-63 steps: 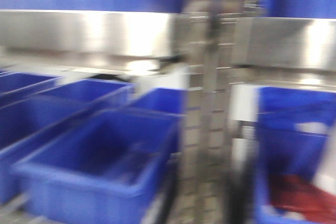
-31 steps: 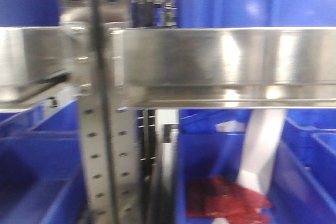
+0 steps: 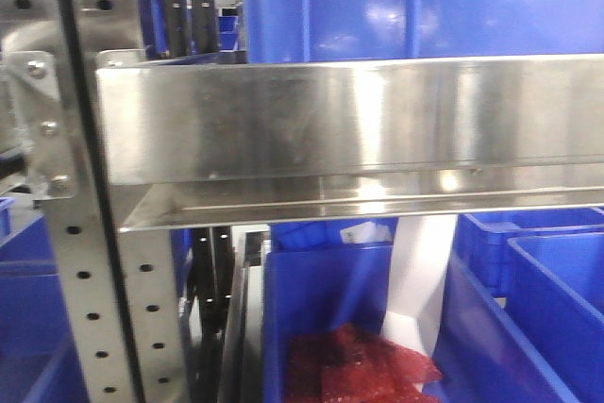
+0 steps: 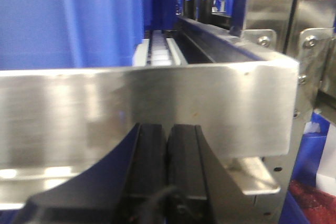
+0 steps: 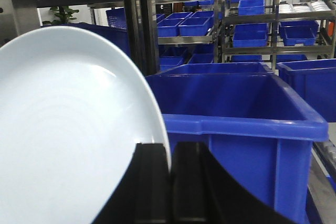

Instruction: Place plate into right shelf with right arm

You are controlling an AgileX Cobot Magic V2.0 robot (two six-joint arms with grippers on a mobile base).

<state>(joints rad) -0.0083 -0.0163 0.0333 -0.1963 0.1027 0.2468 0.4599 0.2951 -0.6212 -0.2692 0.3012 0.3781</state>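
Right wrist view: the right fingers (image 5: pixel 151 182), two black pads, are clamping the lower right rim of the plate (image 5: pixel 68 129). The plate is standing tilted on edge and filling the left half of the view, with one plain white face turned toward the camera. Just beyond it a large blue bin (image 5: pixel 236 114) is sitting with its open top showing; whether plate and bin are touching cannot be told. Farther racks (image 5: pixel 252 19) carrying more blue bins are showing behind. Left wrist view: the left fingers (image 4: pixel 152 150) are pressing flat against each other with nothing between them, hovering close in front of a brushed steel ledge (image 4: pixel 147 103). Front view: the right shelf (image 3: pixel 359 120) is spanning the frame as a shiny steel ledge, meeting a perforated upright (image 3: pixel 85 309) at its left end. An upper bin (image 3: pixel 377 7) is standing on the ledge, and a lower bin (image 3: pixel 321 299) is sitting beneath it, holding crumpled red material (image 3: pixel 359 375) with a white strip (image 3: pixel 420 271) rising just beside that material.
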